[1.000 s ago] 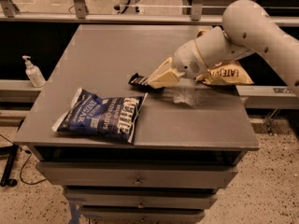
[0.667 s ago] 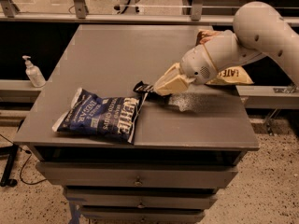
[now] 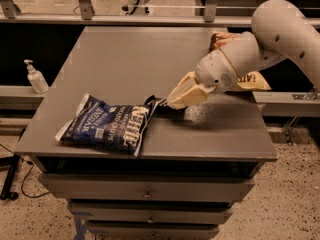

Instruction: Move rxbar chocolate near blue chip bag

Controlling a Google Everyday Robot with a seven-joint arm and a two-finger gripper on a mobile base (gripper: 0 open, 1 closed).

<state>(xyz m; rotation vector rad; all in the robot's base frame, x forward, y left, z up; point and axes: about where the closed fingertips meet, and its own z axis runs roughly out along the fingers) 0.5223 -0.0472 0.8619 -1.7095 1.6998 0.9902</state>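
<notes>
The blue chip bag (image 3: 107,126) lies flat near the front left of the grey table (image 3: 125,54), white "Kettle" lettering up. My gripper (image 3: 161,104) reaches in from the right on the white arm (image 3: 260,39) and sits low over the table at the bag's upper right corner. It is opening around the rxbar chocolate (image 3: 152,101), a small black bar that shows at the fingertips and touches or overlaps the bag's right edge.
A brown and tan chip bag (image 3: 252,81) lies at the table's right edge, mostly behind the arm. A pale translucent patch (image 3: 197,113) sits on the table just right of the gripper. A pump bottle (image 3: 35,78) stands on a ledge to the left. Drawers (image 3: 145,191) are below.
The gripper has moved toward the front with the black bar, to the blue bag's right edge. The bag has moved only slightly.
</notes>
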